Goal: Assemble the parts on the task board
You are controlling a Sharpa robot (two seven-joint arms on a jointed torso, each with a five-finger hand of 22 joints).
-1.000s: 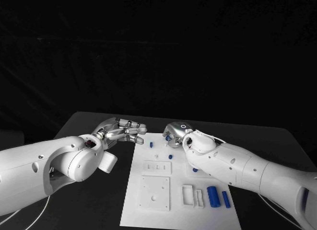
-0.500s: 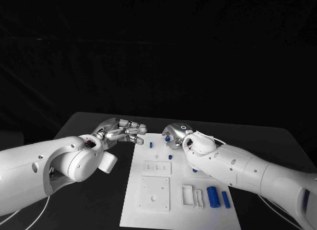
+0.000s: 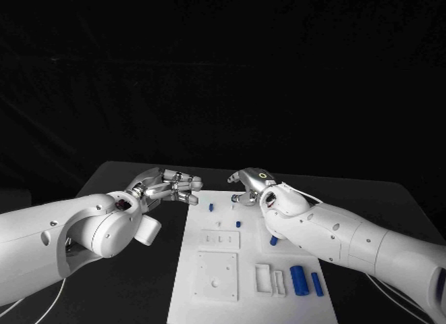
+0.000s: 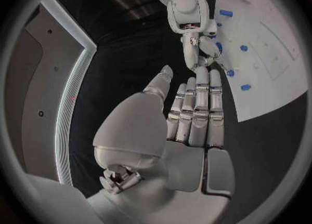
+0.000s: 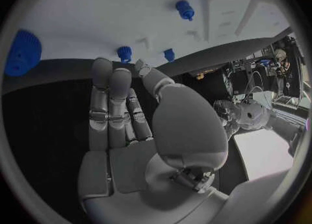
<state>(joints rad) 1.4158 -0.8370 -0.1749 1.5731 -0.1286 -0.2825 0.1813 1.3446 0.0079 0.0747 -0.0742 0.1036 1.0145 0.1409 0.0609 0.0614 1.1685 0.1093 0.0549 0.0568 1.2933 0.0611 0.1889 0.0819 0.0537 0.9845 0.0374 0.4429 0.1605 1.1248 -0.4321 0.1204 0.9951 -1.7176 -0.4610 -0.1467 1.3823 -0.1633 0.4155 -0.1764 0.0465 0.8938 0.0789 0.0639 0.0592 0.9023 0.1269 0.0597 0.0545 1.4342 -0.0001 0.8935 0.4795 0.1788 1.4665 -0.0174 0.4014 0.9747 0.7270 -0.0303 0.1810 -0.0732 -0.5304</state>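
Where the white task board [image 3: 215,283] lies along the middle of the black counter [image 3: 121,177], both hands hover at its far end, one at each side. The left hand [image 3: 170,186] hangs just off the board's far left corner, over bare counter; in the left wrist view its fingers [image 4: 197,110] lie straight and side by side, the thumb standing a little apart, and nothing is in its grasp. The right hand [image 3: 250,187] is above the far edge of the board, and the right wrist view shows its fingers [image 5: 112,107] likewise extended, close together and empty, with the thumb beside them. The two hands are near each other but not touching.

On the board, a small blue part [image 3: 211,204] stands near the far edge between the two hands, and another small blue part [image 3: 237,222] sits just nearer, close under the right forearm. A third blue piece [image 3: 273,239] peeks out at the edge of the right arm. At the near right of the board two long blue cylinders lie side by side: a thicker one [image 3: 299,279] and a thinner one [image 3: 317,283]. Left of them are white raised blocks [image 3: 271,279], and further left a white square plate [image 3: 216,275] with a smaller rectangular plate [image 3: 220,239] beyond it. In the right wrist view a blue ribbed part [image 5: 23,52] rests on the board, well apart from the fingers, and a small blue peg [image 5: 124,53] stands just beyond the fingertips.
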